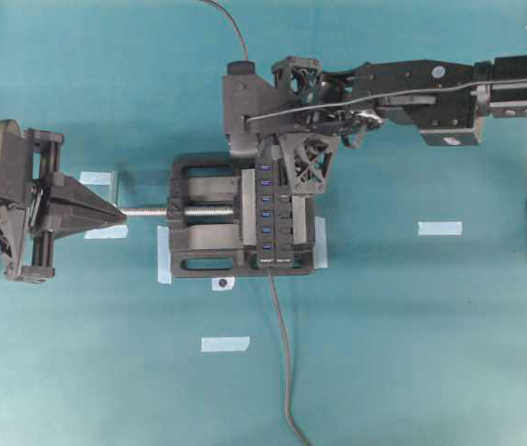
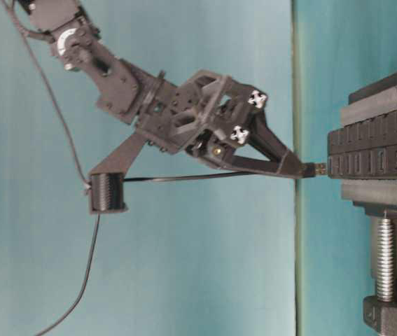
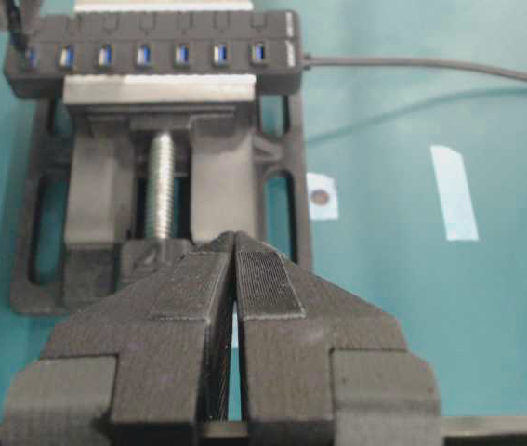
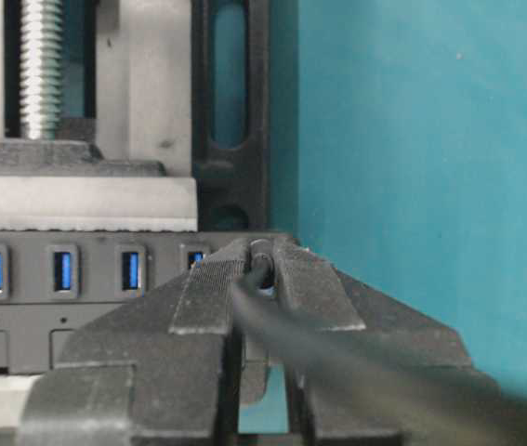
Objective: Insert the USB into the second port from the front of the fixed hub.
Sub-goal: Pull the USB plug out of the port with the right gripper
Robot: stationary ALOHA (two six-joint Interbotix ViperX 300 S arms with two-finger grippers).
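The fixed hub (image 1: 273, 219) is a black strip with blue slots, clamped upright in the black vise (image 1: 209, 216). My right gripper (image 1: 265, 156) is shut on the USB (image 2: 317, 169), a small black plug. In the table-level view the plug's tip meets the hub's slotted face (image 2: 373, 150); its depth cannot be told. It is at the hub's end away from the cord. In the right wrist view the right gripper (image 4: 261, 262) hides that slot, and the thin cable (image 4: 337, 358) trails back. My left gripper (image 1: 117, 216) is shut and empty beside the vise screw (image 1: 151, 212).
The hub's thicker grey cord (image 1: 283, 362) runs toward the near table edge. Pale tape strips (image 1: 440, 228) (image 1: 224, 344) lie on the teal mat. The USB cable hangs from a black holder (image 2: 107, 192) under the right arm.
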